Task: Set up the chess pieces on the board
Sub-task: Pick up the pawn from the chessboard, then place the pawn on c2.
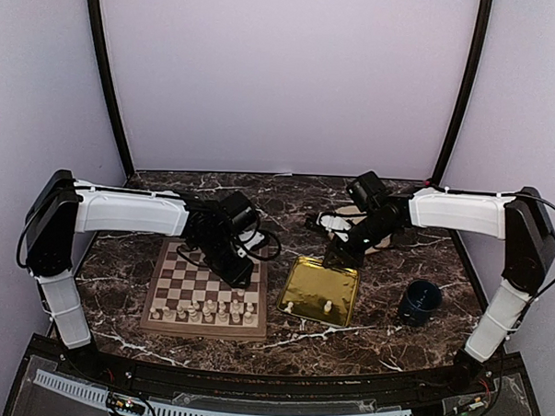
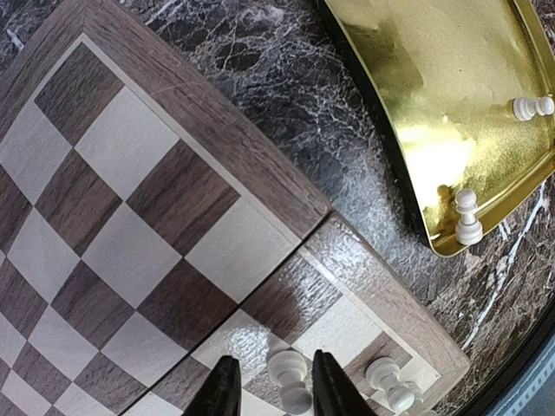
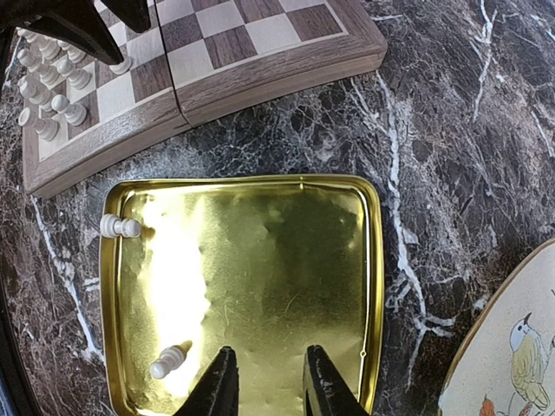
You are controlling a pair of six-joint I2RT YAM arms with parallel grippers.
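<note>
The board (image 1: 196, 280) lies on the counter (image 1: 391, 347). Most chess pieces (image 1: 204, 309) stand in two rows along the board's near edge. The left gripper (image 2: 274, 373) hangs over the board's right side beside those rows. Its jaws are parted and flank one pawn (image 2: 290, 386) (a gap shows on one side, so no clamping is evident). Two loose pieces (image 3: 120, 227) sit off the board in the gold tray (image 3: 286, 260), just beside the board's right edge. The right gripper (image 3: 270, 386) hangs over that tray, slightly released and holding nothing.
</note>
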